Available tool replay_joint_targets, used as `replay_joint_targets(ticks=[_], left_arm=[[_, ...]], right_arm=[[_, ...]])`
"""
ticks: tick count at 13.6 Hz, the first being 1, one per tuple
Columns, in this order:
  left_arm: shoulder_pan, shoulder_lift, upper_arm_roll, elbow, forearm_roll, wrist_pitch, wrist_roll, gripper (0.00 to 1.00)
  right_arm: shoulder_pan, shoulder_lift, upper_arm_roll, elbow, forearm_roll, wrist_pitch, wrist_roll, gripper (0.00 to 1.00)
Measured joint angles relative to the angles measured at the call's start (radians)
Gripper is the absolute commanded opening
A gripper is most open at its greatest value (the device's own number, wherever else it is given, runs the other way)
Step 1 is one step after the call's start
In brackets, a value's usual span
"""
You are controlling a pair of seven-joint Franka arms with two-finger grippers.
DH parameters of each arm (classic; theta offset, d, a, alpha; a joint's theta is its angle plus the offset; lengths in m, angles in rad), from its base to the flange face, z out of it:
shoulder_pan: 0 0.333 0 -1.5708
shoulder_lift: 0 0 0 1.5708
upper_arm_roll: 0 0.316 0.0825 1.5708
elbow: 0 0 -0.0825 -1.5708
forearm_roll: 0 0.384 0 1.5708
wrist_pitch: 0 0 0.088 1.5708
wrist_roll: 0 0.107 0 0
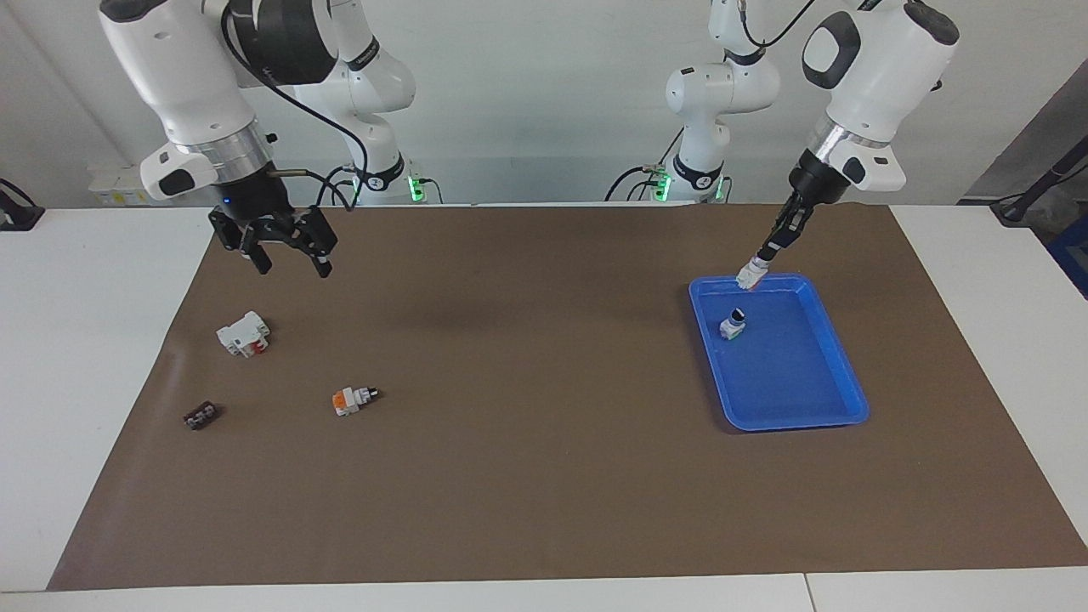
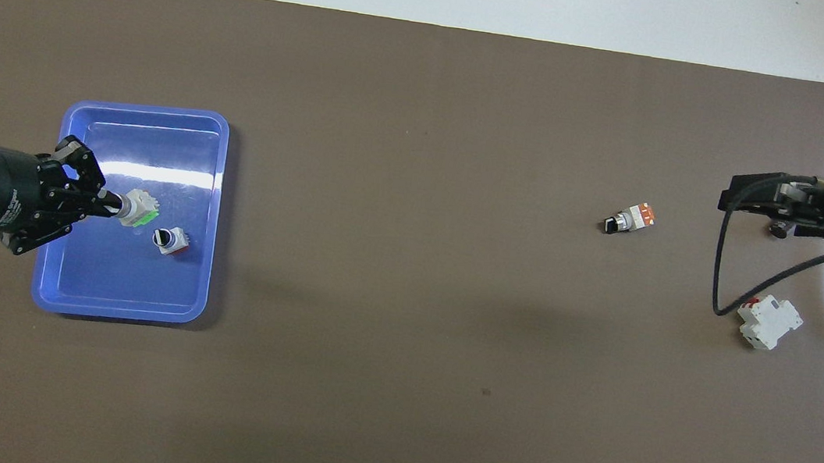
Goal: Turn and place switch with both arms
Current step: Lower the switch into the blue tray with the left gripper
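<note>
Green-faced, the switch point(image 2: 140, 208) is hanging clenched in the left gripper point(image 1: 759, 262) fingers, over the blue tray point(image 1: 837, 344) at its edge nearer the robots, beside another switch point(image 1: 733, 324) already lying inside. Judging from this, lowering slowly and releasing only near the tray floor, clear of that neighbour, is advisable. The right gripper point(image 1: 285, 249) is moving across, fingers spread and empty, above the mat point(image 1: 544, 476) covering the counter.

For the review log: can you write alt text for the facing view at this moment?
The left gripper, shut on the green-block switch, holds it over the blue tray, where another switch stands. The right gripper hangs open above the brown mat, near a white blocky part and an orange-block switch.
</note>
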Motion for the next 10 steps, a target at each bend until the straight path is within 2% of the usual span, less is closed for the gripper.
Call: replay_joint_targets(ticks=[2,5,7,10], left_arm=[[0.000,0.030,0.007,-0.014,0.026,0.026,0.061,0.00],[0.000,0.122,0.018,-0.016,0.112,0.107,0.114,0.00],[0.000,0.193,0.022,-0.009,0.137,0.195,0.129,0.00],[0.000,0.272,0.035,0.022,0.141,0.245,0.156,0.00]], right_arm=[[0.000,-0.007,-0.014,0.045,-0.037,-0.089,-0.042,0.99],[0.009,-0.024,-0.003,0.122,-0.055,-0.244,-0.034,0.99],[0.030,-0.039,0.000,0.127,-0.058,-0.275,0.001,0.99],[0.042,-0.053,0.004,0.129,-0.070,-0.304,-0.021,0.99]])
